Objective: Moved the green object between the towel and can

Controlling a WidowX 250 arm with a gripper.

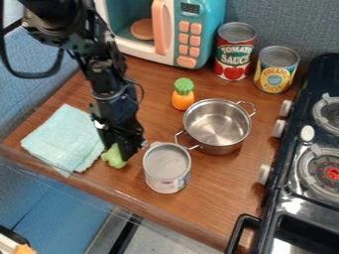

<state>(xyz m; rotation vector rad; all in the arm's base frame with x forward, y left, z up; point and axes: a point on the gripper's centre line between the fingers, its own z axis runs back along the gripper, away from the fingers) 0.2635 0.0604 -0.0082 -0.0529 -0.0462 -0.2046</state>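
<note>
Standing here, what worries me most is the black arm [109, 84]: its lower end hangs so near the closest can [165, 166] that a sideways swing could knock it, and the can might then bump the pot [213, 121]. Next is the towel [63, 136]; if the gripper [126, 150] strayed that way, the cloth could snag and bunch up. Smallest is the green object [114, 158], down at the gripper's lower end between towel and can; an uneven release, or a brush on lifting away, could roll it out of that gap. Whether the gripper is closed on it or merely over it, I can't tell. Counting, biggest first, I'd say one wooden counter [218, 198], one stove [301, 191] with two burners [331, 172] in sight, one toy microwave [210, 34], one arm, one towel, one pot, three cans, counting the red-labelled one [234, 54] and the yellow-labelled one [276, 69] at the back, one orange toy vegetable [183, 99] with a leafy top, and one green object.
</note>
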